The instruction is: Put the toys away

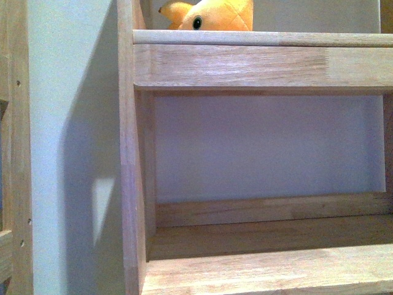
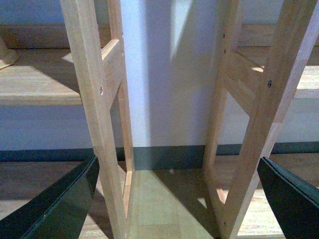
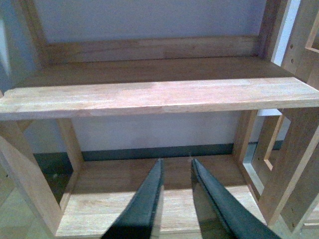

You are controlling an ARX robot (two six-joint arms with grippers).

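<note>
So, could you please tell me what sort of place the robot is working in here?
Probably an indoor room, perhaps a playroom or bedroom. Wooden shelving stands against a pale wall, an orange-yellow plush toy sits on an upper shelf, and a wood floor with a dark skirting strip shows below.

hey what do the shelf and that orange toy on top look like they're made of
The shelf looks like pale solid wood, probably finger-jointed boards with a smooth matte finish: grain lines and block seams show along the front rail. The toy looks like soft plush fabric, orange-yellow with a fuzzy, slightly quilted surface and a glossy dark bead eye, likely plastic. Only part of it is in view.
</note>
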